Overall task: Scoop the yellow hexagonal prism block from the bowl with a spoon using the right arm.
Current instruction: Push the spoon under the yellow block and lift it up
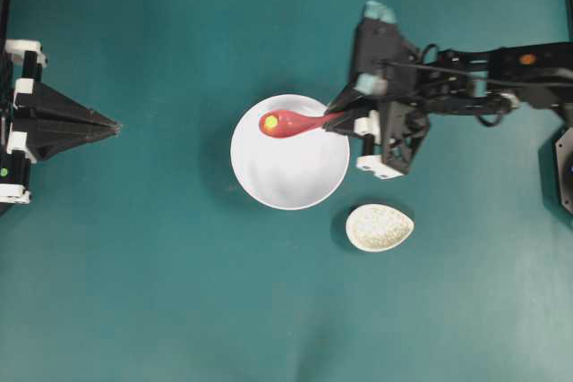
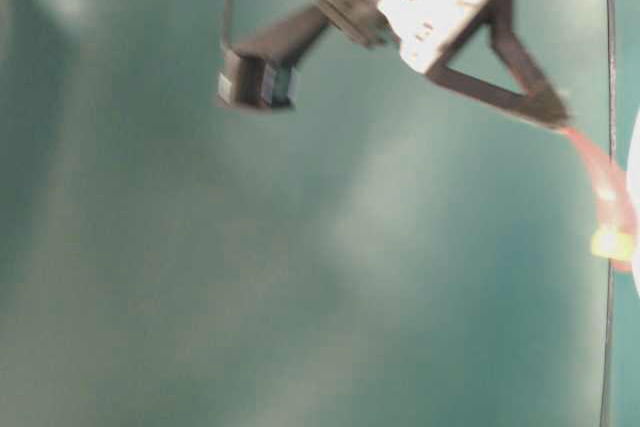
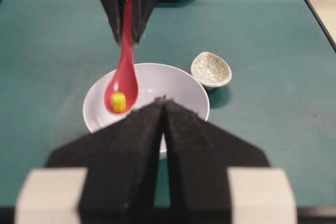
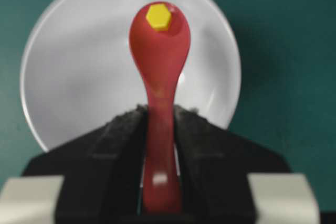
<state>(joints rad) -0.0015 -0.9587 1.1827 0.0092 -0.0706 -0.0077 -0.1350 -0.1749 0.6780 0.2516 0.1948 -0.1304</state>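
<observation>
My right gripper [image 1: 336,123] is shut on the handle of the pink-red spoon [image 1: 288,123], seen close up as the spoon [image 4: 160,61] between both black fingers. The spoon's scoop hangs over the white bowl [image 1: 309,181], at its upper left part. The yellow hexagonal prism block [image 1: 270,122] lies in the scoop, near its tip; the block [image 4: 158,16] shows its six-sided top. In the left wrist view the spoon [image 3: 123,85] carries the block [image 3: 118,102] above the bowl [image 3: 173,85]. My left gripper [image 1: 115,128] rests shut at the far left, far from the bowl.
A small speckled beige egg-shaped dish [image 1: 380,227] stands just right of and below the bowl; the same dish [image 3: 210,70] appears in the left wrist view. The right arm [image 1: 483,82] reaches in from the right edge. Teal tabletop surrounds everything.
</observation>
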